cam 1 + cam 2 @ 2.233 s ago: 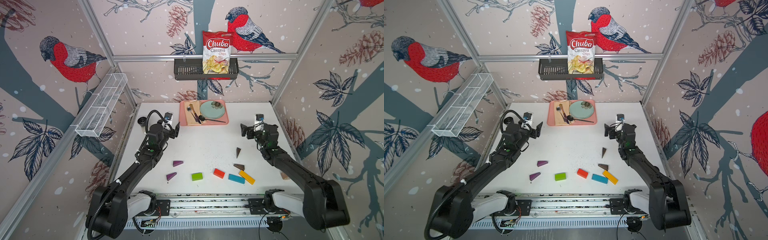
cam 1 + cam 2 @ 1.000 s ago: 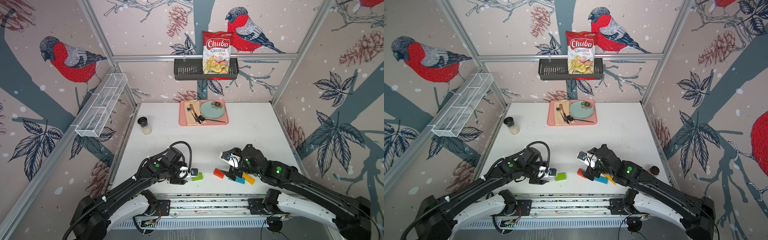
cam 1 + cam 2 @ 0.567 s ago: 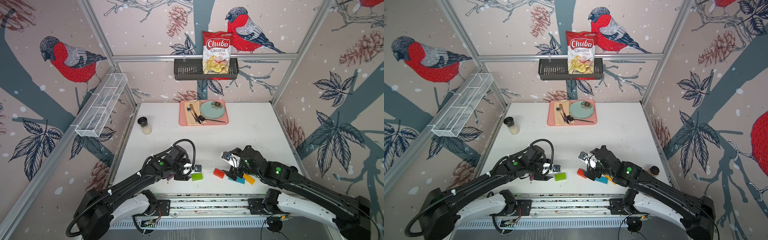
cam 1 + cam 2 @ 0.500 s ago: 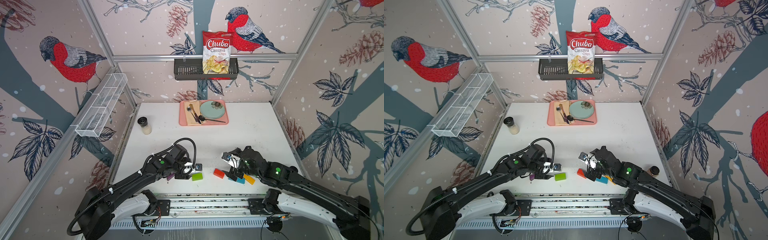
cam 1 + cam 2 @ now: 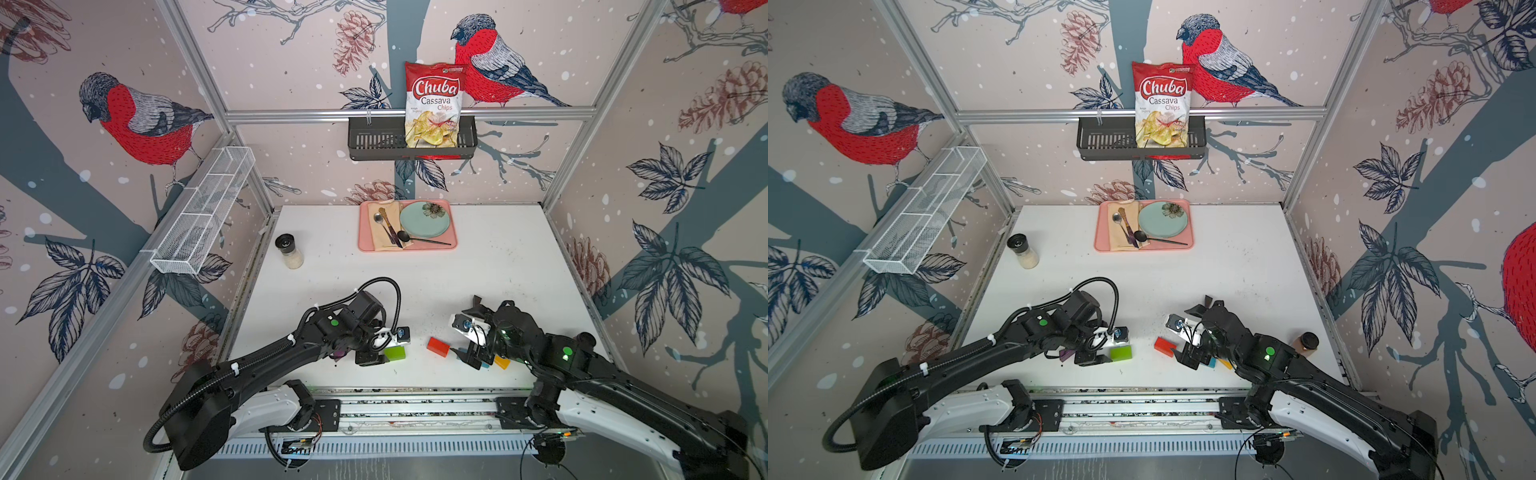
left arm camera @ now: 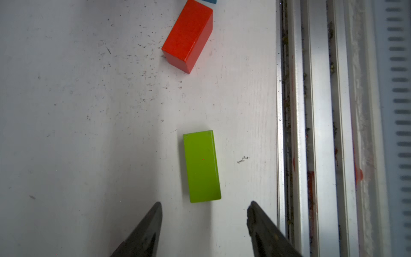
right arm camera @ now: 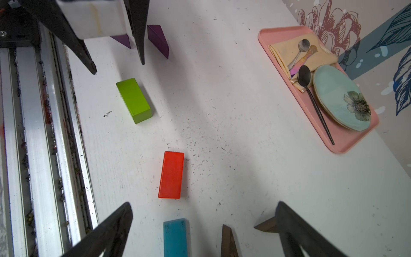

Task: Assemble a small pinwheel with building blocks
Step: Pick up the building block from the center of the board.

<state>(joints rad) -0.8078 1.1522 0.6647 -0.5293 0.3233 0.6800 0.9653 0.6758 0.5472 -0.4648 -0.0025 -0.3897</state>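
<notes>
L gripper (image 6: 204, 205) half-open & empty, green block (image 6: 201, 165) flat on table (image 6: 89, 133) just ahead of its tips; R gripper (image 7: 204, 204) wide open & empty behind red block (image 7: 171, 174); a misaligned tip could shove the green block askew

left brick (image 5: 395, 353) apart from right brick (image 5: 438, 346), bar (image 5: 501, 362) probably rightmost, tray (image 5: 432, 248) behind

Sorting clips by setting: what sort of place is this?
Probably a lab robot cell staged as a dining nook: aluminium frame, bird-print walls, pink tray with plate, chips bag in a wall basket.
</notes>
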